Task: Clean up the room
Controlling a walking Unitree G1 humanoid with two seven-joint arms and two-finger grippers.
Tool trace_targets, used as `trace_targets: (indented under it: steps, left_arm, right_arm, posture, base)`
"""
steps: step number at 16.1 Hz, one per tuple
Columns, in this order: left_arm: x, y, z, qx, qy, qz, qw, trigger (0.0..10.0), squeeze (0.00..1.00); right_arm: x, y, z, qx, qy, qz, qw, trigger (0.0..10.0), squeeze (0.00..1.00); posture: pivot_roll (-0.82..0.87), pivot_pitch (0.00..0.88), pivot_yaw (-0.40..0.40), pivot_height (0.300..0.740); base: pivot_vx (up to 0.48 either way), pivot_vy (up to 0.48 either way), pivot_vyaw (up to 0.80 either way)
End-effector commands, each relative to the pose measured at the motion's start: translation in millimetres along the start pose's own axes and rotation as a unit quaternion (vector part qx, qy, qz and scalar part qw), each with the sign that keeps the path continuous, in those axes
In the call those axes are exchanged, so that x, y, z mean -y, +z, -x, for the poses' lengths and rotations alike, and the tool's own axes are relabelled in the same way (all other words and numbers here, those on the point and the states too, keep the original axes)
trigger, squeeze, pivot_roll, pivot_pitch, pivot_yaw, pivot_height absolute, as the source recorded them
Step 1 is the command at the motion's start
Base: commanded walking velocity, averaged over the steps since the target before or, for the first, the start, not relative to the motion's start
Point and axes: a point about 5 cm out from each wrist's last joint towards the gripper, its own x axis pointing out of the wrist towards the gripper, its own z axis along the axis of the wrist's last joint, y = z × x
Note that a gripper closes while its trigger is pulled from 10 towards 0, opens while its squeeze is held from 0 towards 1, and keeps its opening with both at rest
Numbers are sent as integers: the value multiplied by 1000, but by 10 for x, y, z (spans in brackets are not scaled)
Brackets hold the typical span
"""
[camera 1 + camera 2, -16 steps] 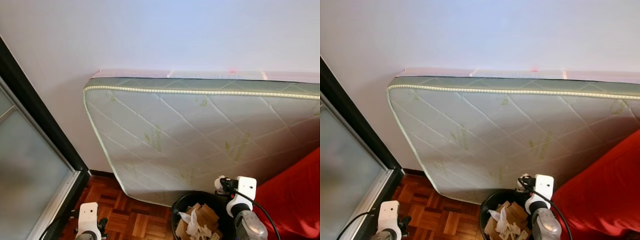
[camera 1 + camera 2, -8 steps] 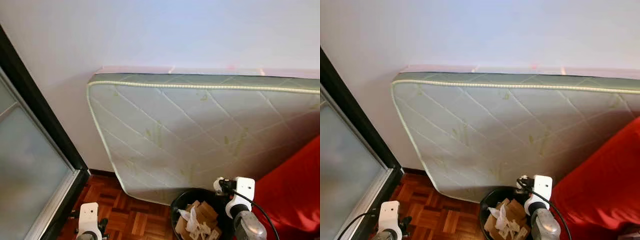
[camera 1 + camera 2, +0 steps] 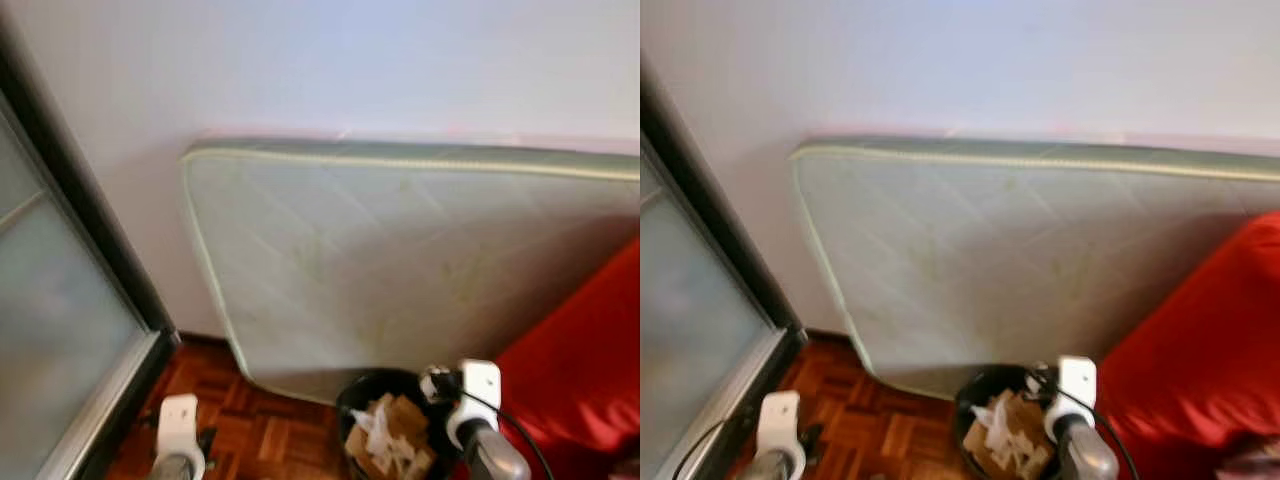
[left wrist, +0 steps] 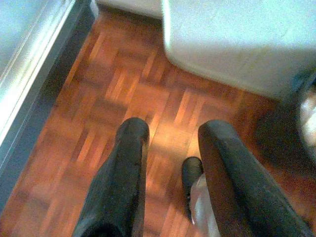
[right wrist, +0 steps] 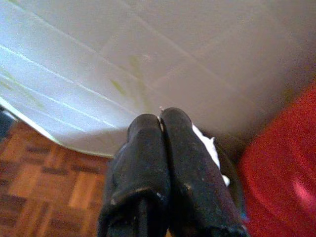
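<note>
A black waste bin stands on the parquet at the foot of a mattress, with crumpled white paper and brown cardboard inside. My right arm is held over the bin's right rim. Its gripper is shut, fingers closed on a crumpled piece of white paper, and it points at the mattress above the bin's white paper. My left arm hangs low on the left. The left gripper is open over parquet with a dark and whitish object on it.
A quilted pale green mattress leans on its long side against the white wall. A red cover fills the lower right beside the bin. A frosted sliding door in a dark frame runs along the left. Parquet floor lies between door and bin.
The whole picture has drifted slightly and gone blurred, so the camera has moved. Both arms and the bin keep their places relative to each other.
</note>
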Motion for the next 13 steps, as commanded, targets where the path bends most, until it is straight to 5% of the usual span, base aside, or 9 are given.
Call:
trace_targets:
  steps: [1, 13]
  left_arm:
    - [-24, 51, -14, 5, 7, 6, 1000, 10000, 0]
    - [-41, 74, -18, 9, 12, 9, 1000, 10000, 0]
  right_arm:
    - [-27, -13, -2, -4, 5, 1, 1000, 10000, 0]
    - [-97, -41, -30, -29, 23, 10, 999, 10000, 0]
  posture:
    - [37, 0, 46, 656]
    - [75, 0, 23, 656]
  base:
    - [0, 0, 0]
    - [0, 0, 0]
